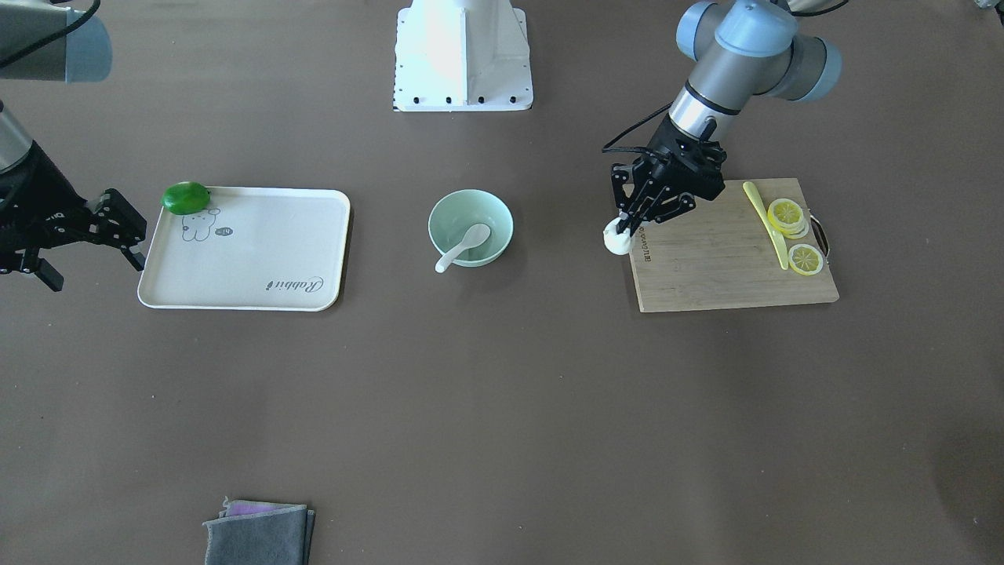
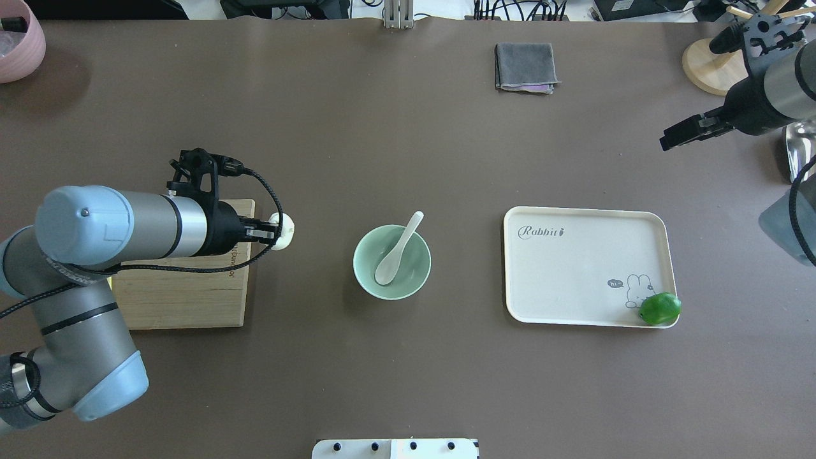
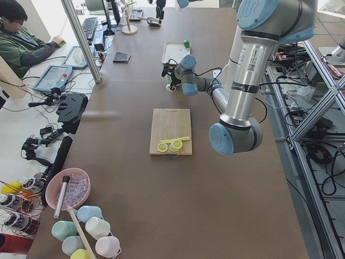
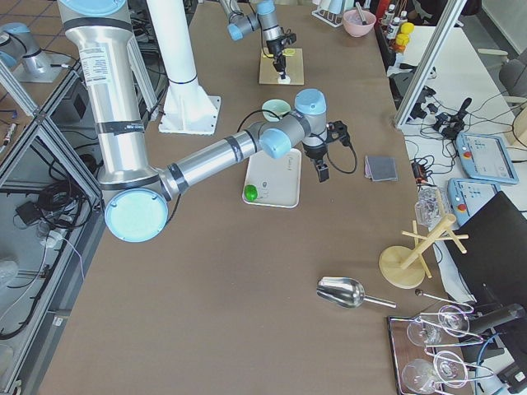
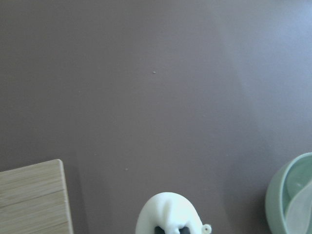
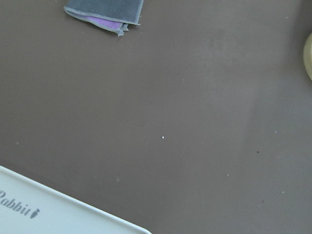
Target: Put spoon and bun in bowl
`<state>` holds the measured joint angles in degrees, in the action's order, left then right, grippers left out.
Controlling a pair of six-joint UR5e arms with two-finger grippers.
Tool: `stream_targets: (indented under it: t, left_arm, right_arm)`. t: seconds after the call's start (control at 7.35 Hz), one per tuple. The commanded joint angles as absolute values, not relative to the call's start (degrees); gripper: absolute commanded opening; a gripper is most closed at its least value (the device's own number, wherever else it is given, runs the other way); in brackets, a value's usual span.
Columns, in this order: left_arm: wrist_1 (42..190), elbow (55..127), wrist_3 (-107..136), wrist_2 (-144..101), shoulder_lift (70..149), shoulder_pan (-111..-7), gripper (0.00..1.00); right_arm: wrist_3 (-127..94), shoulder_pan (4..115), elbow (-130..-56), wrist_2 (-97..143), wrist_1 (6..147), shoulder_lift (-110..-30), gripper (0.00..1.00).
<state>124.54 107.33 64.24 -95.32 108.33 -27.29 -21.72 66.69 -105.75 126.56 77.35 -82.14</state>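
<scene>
The white pleated bun (image 1: 616, 241) is between the fingers of my left gripper (image 1: 625, 229), just off the cutting board's edge on the bowl's side. It also shows in the overhead view (image 2: 285, 230) and at the bottom of the left wrist view (image 5: 168, 214). The mint-green bowl (image 1: 500, 214) stands mid-table, also in the overhead view (image 2: 415, 271). The white spoon (image 1: 463, 245) lies in it, handle over the rim. My right gripper (image 1: 94, 271) is open and empty, beside the tray's outer end.
A wooden cutting board (image 1: 706, 267) holds lemon slices (image 1: 787, 213) and a pale yellow knife (image 1: 765, 221). A cream tray (image 1: 251, 267) has a green fruit (image 1: 186, 198) at its corner. A folded grey cloth (image 1: 259, 534) lies far from the robot.
</scene>
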Motion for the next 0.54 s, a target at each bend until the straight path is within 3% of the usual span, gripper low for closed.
stream_targets:
  t: [0.0, 0.41]
  left_arm:
    - [118.1, 106.5, 68.4, -89.9, 115.5, -22.7, 0.0]
    - [116.2, 103.6, 72.3, -88.2, 120.3, -21.0, 0.0]
  right_arm:
    - [-13.8, 71.3, -102.9, 129.8, 77.3, -84.9, 1.0]
    - [-10.7, 73.7, -102.6, 130.1, 77.3, -87.4, 1.0]
